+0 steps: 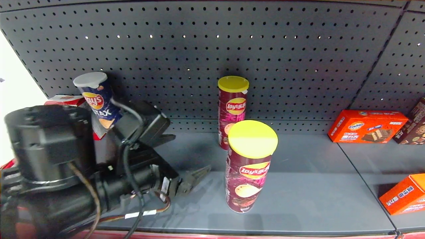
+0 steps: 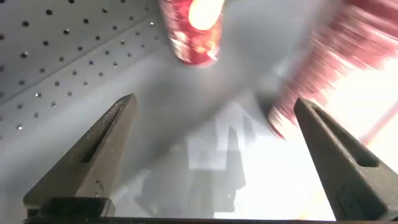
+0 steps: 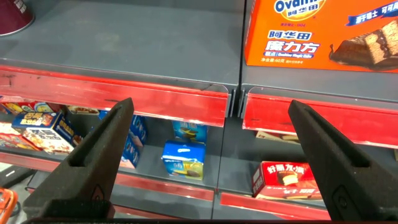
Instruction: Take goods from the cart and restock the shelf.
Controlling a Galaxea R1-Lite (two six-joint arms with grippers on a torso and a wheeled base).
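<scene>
Two maroon chip cans with yellow lids stand upright on the grey shelf (image 1: 315,186): one near the front (image 1: 248,172), one behind it by the pegboard (image 1: 231,109). My left gripper (image 1: 189,154) is open just left of the front can, low over the shelf, holding nothing. In the left wrist view the left gripper (image 2: 214,99) has its fingers wide apart, with the back maroon can (image 2: 189,31) beyond them and the front one (image 2: 336,81) blurred at the side. A blue chip can (image 1: 96,99) with a white lid leans at the back left, its base hidden behind my arm. My right gripper (image 3: 210,104) is open and empty in front of the red shelf rail (image 3: 155,96).
Orange boxes lie at the shelf's right: one at the back (image 1: 367,126), one at the front edge (image 1: 403,194); a dark box (image 1: 415,124) sits beside the back one. An orange box (image 3: 320,31) lies above the rail, and lower shelves hold blue (image 3: 183,158) and red boxes (image 3: 283,180).
</scene>
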